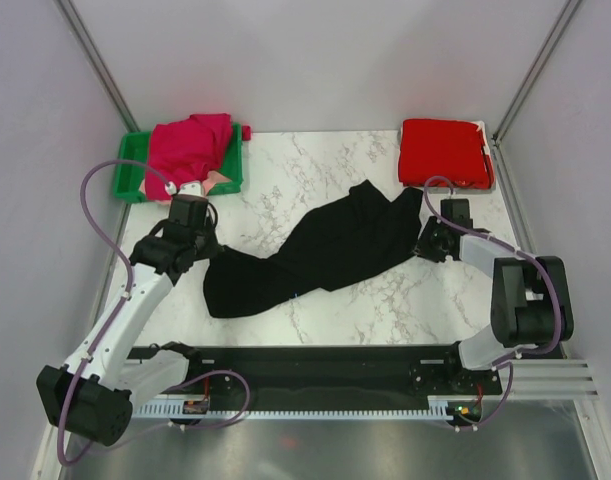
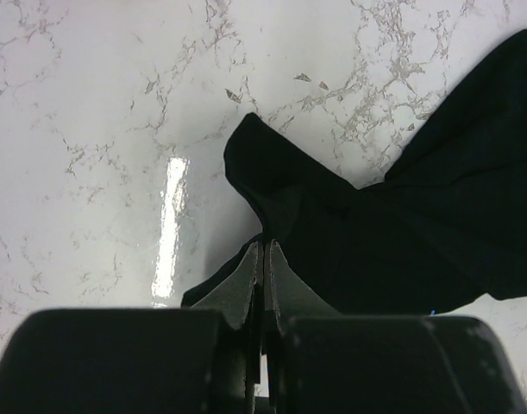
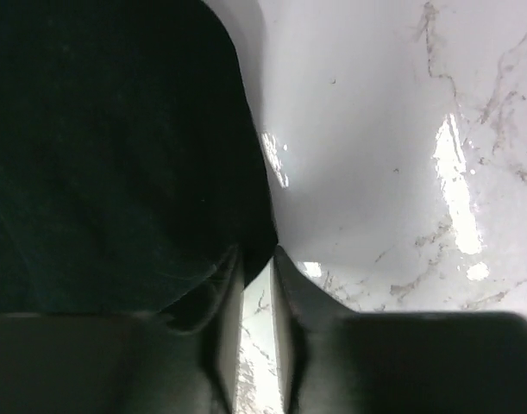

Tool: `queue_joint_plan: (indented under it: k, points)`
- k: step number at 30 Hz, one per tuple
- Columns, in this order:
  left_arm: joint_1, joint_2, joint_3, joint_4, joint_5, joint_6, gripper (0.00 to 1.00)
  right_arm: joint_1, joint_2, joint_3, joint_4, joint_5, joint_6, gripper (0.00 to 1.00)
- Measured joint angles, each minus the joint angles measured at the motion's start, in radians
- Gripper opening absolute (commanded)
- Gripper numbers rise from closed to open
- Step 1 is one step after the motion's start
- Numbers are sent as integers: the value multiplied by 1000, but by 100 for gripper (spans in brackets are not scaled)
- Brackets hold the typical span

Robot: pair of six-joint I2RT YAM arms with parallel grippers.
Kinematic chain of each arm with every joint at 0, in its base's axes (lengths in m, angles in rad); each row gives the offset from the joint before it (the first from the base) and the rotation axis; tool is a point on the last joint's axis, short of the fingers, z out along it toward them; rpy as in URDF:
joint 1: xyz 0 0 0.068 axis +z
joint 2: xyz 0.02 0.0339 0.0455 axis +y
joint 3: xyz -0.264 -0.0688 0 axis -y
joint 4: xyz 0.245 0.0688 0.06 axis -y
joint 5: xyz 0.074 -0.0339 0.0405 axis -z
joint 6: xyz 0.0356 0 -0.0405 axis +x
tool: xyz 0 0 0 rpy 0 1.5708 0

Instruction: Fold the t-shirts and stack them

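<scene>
Left jaws pinch shut on the black tee [image 1: 325, 250], sprawled across the surface [image 1: 315, 165]; right jaws stand narrow at its right edge, bite unclear. A thin catch could slip when I lift.

A spread shirt [image 1: 325, 250] is lying slantwise across the middle of the table [image 1: 315, 170]. Behind it, a crumpled shirt [image 1: 190, 145] is resting in a bin [image 1: 130, 180] at the far left, and a folded shirt [image 1: 445, 150] is sitting at the far right.
</scene>
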State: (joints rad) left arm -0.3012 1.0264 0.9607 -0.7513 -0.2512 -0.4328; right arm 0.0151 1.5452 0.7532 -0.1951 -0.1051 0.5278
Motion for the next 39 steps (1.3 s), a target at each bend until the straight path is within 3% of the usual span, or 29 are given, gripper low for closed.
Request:
queue_joint_plan:
  k: [2, 3, 4, 9, 12, 20, 23, 25, 26, 27, 30, 35, 39]
  points:
    - [2, -1, 0, 0, 0, 0, 2, -5, 10, 0, 18, -5, 2, 14]
    - [3, -2, 0, 0, 0, 0, 2, -6, 16, 0, 24, -11, 3, 4]
    - [3, -4, 0, 0, 0, 0, 2, -7, 19, 0, 29, -16, 2, 0]
    - [6, -13, 26, -30, -3, 1, 2, -7, -19, 1, -25, -28, 8, 0]
    - [10, -21, 116, -92, -16, 5, 2, -7, -150, 46, -185, -13, 8, 0]
    - [14, -45, 542, -208, -63, 35, 2, -7, -509, 413, -502, 50, -3, 0]
    - [21, -35, 614, -222, -79, 55, 2, -7, -497, 504, -564, 76, -10, 0]
    - [34, -8, 628, -232, -80, 68, 2, -7, -405, 580, -600, 85, -22, 0]
    - [42, 16, 624, -234, -79, 72, 2, -7, -336, 614, -604, 87, -28, 4]
    - [47, 43, 612, -233, -78, 76, 2, -7, -267, 639, -598, 87, -32, 30]
    - [61, 107, 514, -199, -51, 82, 2, -7, -62, 647, -565, 74, -48, 59]
    - [81, 251, 330, -179, 38, 84, 2, -6, 247, 663, -569, 38, -95, 63]
    - [82, 292, 218, -150, 76, 84, 2, 3, 154, 547, -560, 42, -110, 58]
